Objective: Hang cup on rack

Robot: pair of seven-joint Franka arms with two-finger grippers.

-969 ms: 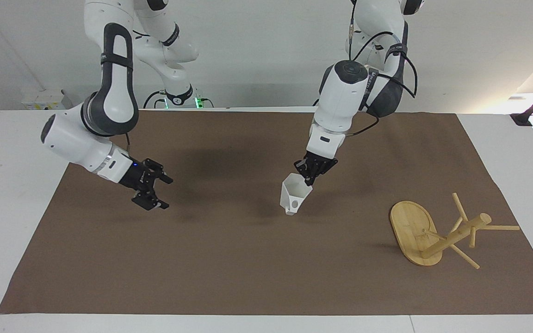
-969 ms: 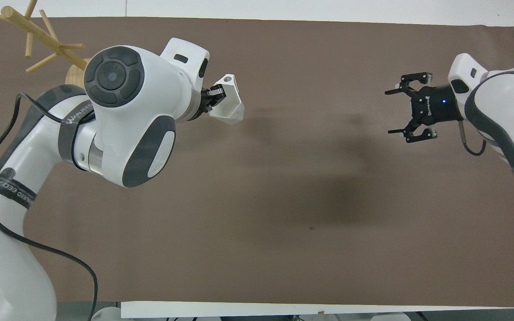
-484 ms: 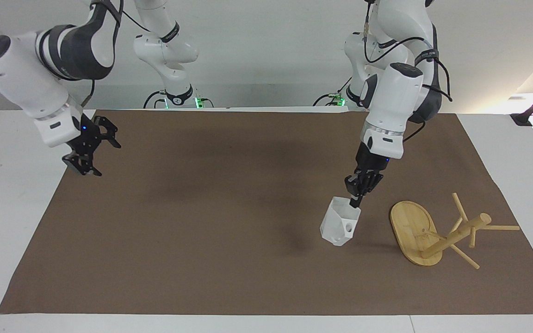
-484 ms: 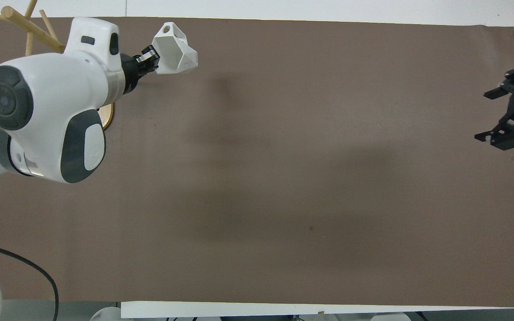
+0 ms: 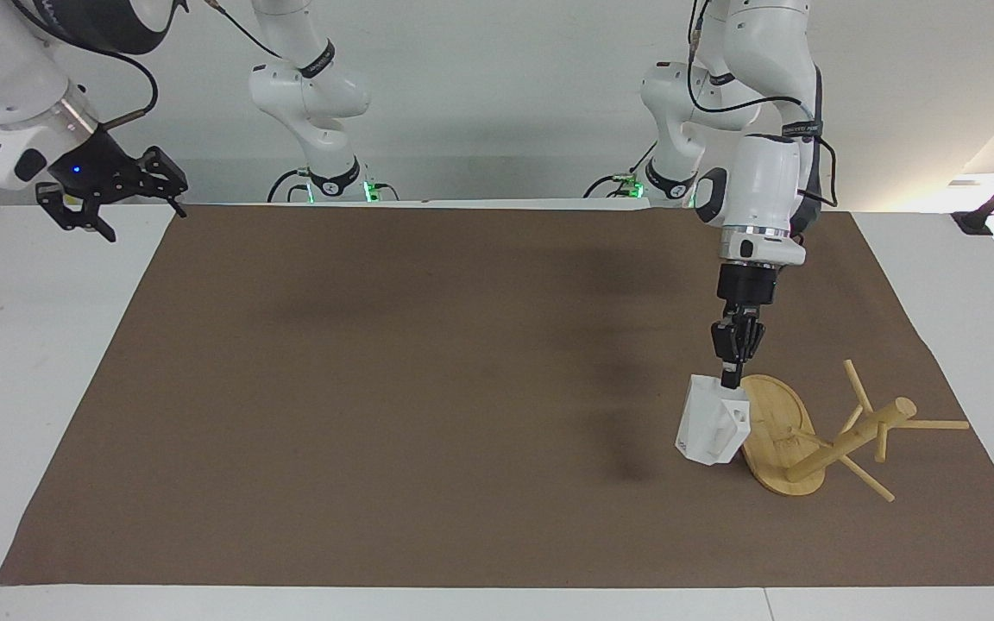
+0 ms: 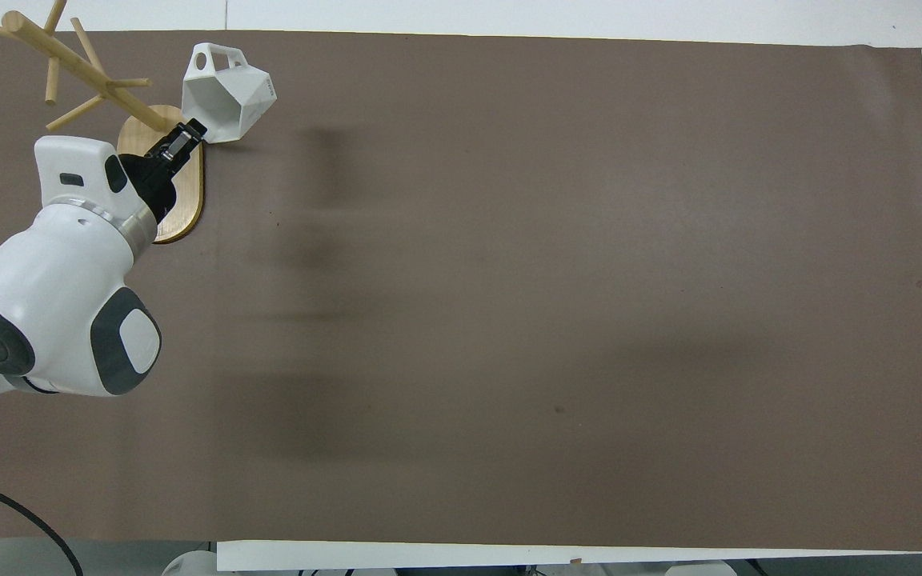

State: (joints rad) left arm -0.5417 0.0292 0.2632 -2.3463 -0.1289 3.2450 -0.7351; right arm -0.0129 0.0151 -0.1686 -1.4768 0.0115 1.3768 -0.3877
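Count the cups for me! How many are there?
1. The white cup hangs in the air from the left gripper, beside the rack, at the left arm's end of the table.

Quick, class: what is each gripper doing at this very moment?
Left gripper: shut on the cup, held up beside the rack.
Right gripper: open, holding nothing, raised at the right arm's end of the table, still moving away.

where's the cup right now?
The cup hangs from the left claw, shut on its rim, up in the air beside the rack base, at the left arm's end of the table.
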